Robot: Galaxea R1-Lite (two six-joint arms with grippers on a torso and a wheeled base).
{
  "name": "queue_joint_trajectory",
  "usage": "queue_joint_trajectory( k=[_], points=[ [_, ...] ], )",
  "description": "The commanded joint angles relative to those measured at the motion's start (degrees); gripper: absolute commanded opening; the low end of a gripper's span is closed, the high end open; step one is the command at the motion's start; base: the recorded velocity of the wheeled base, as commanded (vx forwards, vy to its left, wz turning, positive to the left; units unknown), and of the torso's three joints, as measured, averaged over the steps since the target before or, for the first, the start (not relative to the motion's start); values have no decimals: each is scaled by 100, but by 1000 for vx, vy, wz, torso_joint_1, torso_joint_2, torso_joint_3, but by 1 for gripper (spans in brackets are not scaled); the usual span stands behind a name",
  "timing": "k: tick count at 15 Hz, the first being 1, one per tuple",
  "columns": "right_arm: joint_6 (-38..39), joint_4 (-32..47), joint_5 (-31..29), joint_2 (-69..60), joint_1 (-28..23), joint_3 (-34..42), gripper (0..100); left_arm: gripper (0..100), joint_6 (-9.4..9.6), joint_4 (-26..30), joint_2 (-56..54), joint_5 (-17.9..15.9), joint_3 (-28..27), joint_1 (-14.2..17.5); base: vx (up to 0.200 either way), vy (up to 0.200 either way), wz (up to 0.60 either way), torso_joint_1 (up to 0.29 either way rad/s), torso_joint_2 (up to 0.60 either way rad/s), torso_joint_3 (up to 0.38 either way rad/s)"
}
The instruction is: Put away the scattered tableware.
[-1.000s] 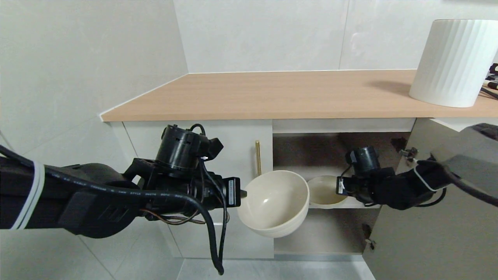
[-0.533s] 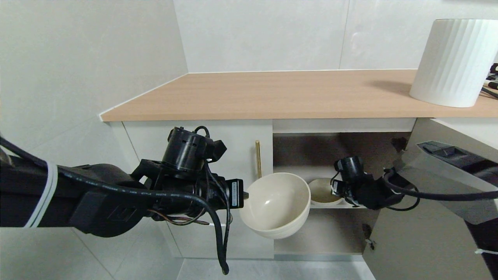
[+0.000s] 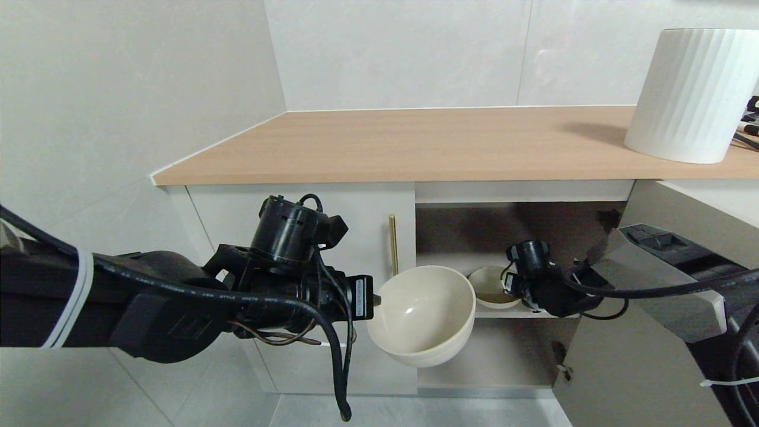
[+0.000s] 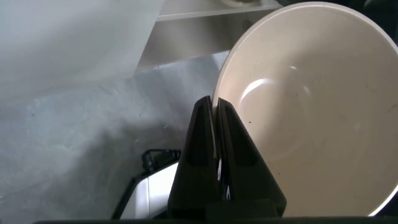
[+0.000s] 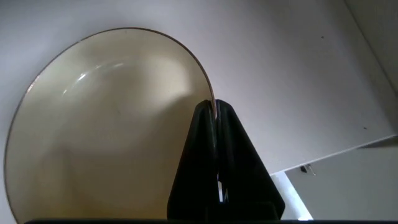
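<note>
under the light wood countertop (image 3: 415, 142), the white cabinet (image 3: 522, 191) has its right-hand door (image 3: 616, 362) swung open & its left-hand door (image 3: 356, 207) closed, w/ a slim brass bar handle (image 3: 392, 240) near that door's edge. in front of the opening, the left gripper (image 3: 375, 298) holds a large cream round bowl (image 3: 424, 314) by its rim. in the left wrist view 2 black fingers (image 4: 200, 149) are pinched narrow on the bowl wall, 1 inside & 1 outside. the large bowl hangs in the air below countertop level, tipped so its mouth faces up & toward the head cam, just beside the handle. grey floor tile (image 4: 74, 124) shows below it. inside the cabinet, the right gripper (image 3: 513, 290) is closed tight on the thin rim of a small cream round bowl (image 3: 489, 284). that bowl is mouth up at the level of the white inner shelf (image 3: 504, 312); can't tell if its base touches the shelf. the 2 bowls are apart, the small 1 farther back. at the countertop's right end a tall white ribbed cylindrical container (image 3: 688, 95) stands upright, well apart from both bowls.
</note>
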Motion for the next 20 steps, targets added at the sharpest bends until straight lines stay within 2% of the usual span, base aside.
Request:
queue_joint_trajectory(
  k=[1, 4, 5, 10, 13, 15, 16, 18, 20],
  points=[
    [3, -5, -7, 48, 10, -62, 0, 0, 0, -1, 4, -4, -1, -8, 0, 0, 0, 0, 0, 0],
    [-5, -5, -7, 92, 1, -123, 0, 0, 0, -1, 4, 5, -1, -17, 0, 0, 0, 0, 0, 0],
    [-5, 4, -16, 110, 1, -185, 100, 0, 0, -1, 4, -4, -1, -26, 0, 0, 0, 0, 0, 0],
    [100, -14, -34, -163, 10, -79, 100, 0, -9, -37, 180, 14, -10, -35, 0, 0, 0, 0, 0, 0],
    [162, 153, 133, -1165, 212, 844, 100, 0, 0, -37, 417, 67, -10, -140, 0, 0, 0, 0, 0, 0],
    [162, 654, 687, -2334, 564, 1608, 100, 0, 8, -28, 751, 410, -89, -325, 0, 0, 0, 0, 0, 0],
    [170, 1085, 881, -2808, 722, 1758, 100, 0, 26, -37, 892, 647, -115, -413, 0, 0, 0, 0, 0, 0],
    [179, 2175, 1267, -3687, 1100, 1907, 100, 0, 219, -37, 1085, 1042, -124, -518, 0, 0, 0, 0, 0, 0],
    [179, 2755, 1425, -4179, 1329, 1934, 100, 0, 255, -45, 1173, 1209, -124, -571, 0, 0, 0, 0, 0, 0]
  ],
)
